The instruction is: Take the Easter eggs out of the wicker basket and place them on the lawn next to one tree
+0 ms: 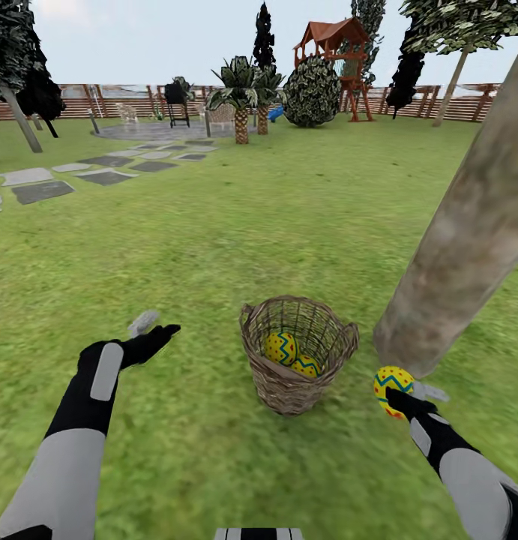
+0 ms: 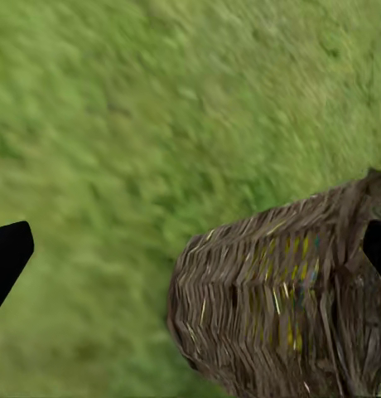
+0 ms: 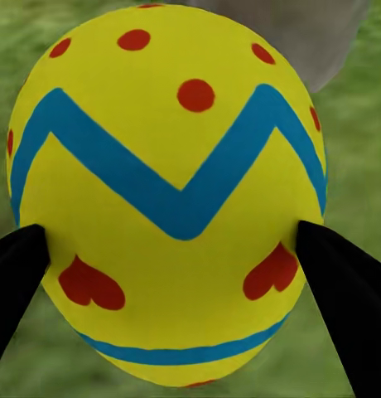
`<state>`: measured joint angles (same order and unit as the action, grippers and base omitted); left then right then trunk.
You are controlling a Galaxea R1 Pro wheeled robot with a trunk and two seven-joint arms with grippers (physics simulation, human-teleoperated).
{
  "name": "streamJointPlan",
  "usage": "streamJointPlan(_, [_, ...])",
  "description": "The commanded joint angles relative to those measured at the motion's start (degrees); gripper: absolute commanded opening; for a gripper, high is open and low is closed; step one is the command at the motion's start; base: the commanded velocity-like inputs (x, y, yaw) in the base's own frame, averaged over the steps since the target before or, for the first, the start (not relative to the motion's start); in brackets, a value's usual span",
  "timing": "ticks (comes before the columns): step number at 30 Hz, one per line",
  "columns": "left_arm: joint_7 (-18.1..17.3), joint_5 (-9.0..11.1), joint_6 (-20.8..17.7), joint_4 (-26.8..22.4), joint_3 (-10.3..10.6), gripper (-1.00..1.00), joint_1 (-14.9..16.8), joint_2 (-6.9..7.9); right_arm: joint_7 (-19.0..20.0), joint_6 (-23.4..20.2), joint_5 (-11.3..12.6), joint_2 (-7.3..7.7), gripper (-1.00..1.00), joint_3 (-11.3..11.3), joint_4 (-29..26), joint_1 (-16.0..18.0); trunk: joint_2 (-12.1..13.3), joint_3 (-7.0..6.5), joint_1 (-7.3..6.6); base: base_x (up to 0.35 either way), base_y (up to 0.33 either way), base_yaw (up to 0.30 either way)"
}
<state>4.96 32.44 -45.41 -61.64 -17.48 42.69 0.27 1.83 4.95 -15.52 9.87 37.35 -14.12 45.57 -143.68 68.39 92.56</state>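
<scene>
Grey stepping stones [image 1: 41, 191] lie far off at the left, with palms [image 1: 241, 94] and a red-roofed playset [image 1: 341, 52] before the fence. The left end effector [image 1: 155, 328] hangs over bare lawn [image 1: 214, 247], fingers spread apart and empty. The wicker basket [image 1: 297, 365] stands upright in the middle (open-weave, brown), holding two Easter eggs [image 1: 281, 348]. To its right, the thick pale tree [image 1: 468, 232] rises slanting. The right end effector [image 1: 405, 397] is clamped on the third egg [image 3: 167, 195], yellow with a blue zigzag and red dots, just beside the trunk's foot.
</scene>
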Motion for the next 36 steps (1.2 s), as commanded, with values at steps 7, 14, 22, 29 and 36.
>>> streamJointPlan(7, [-10.8, 13.1, 0.0, -6.3, -0.1, 1.0, 0.0, 0.07, -4.3, 0.7, -0.5, -0.09, -1.0, 0.4, 2.5, 1.9, -0.1, 1.16, 0.12, 0.0, 0.0, 0.0])
streamJointPlan(14, [-21.5, 18.8, -5.2, -6.5, 0.2, 1.0, 0.0, 0.09, -10.4, 0.7, -0.5, 0.16, -1.0, 0.5, 2.5, 1.9, -0.2, 2.71, 0.3, 0.0, 0.0, 0.0])
streamJointPlan(22, [-28.4, 19.2, -5.9, -6.4, 6.6, 1.0, -0.1, -0.72, -12.6, 0.7, -0.5, -0.05, -1.0, 0.4, 2.3, 2.5, -0.3, 4.48, 0.51, 0.0, 0.0, 0.0])
streamJointPlan(29, [-28.5, 23.2, -5.9, -6.5, 10.7, 1.0, -0.1, -1.03, -12.4, 0.8, -0.4, -0.03, -1.0, -2.3, 2.3, 3.1, -0.4, 6.03, 0.69, 0.0, 0.0, 0.0])
streamJointPlan(36, [-28.5, 23.6, -5.8, -6.5, 12.9, 1.0, -0.1, -1.14, -13.0, 0.5, 0.0, 0.16, -1.0, -5.2, 1.9, 4.0, -0.5, 7.58, 0.87, 0.0, 0.0, 0.0])
